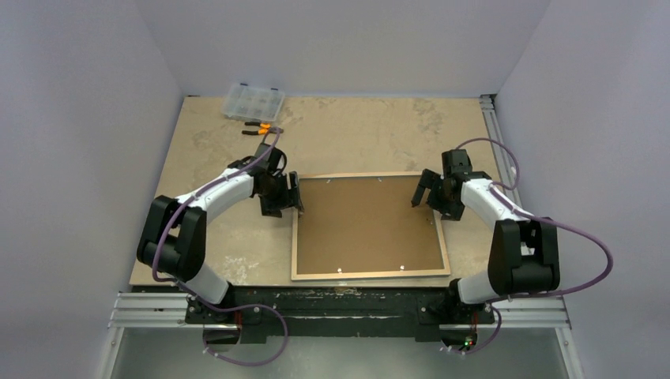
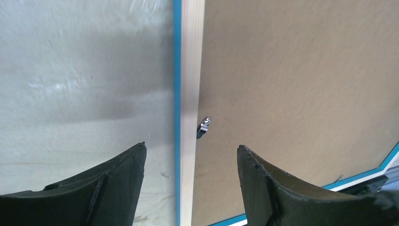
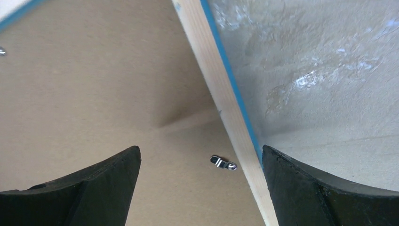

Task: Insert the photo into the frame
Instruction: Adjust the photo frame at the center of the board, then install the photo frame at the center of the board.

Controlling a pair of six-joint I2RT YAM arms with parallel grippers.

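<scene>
Frame [image 1: 371, 273] is lying flat face-down, wood back up, blue edge peeking out, brown board [image 1: 365, 225] sitting in it, by the table's [image 1: 355, 134] near edge.

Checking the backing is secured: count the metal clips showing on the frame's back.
6. Two clips on the near rail of the frame, one at its left rail, one by its right rail, two near the far rail. More may be hidden.

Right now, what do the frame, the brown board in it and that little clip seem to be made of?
Frame: pale bare wood with visible grain, blue paint along its edge. Brown board: matte, faintly speckled, probably cardboard or hardboard. Clip: shiny silver, likely metal.
</scene>
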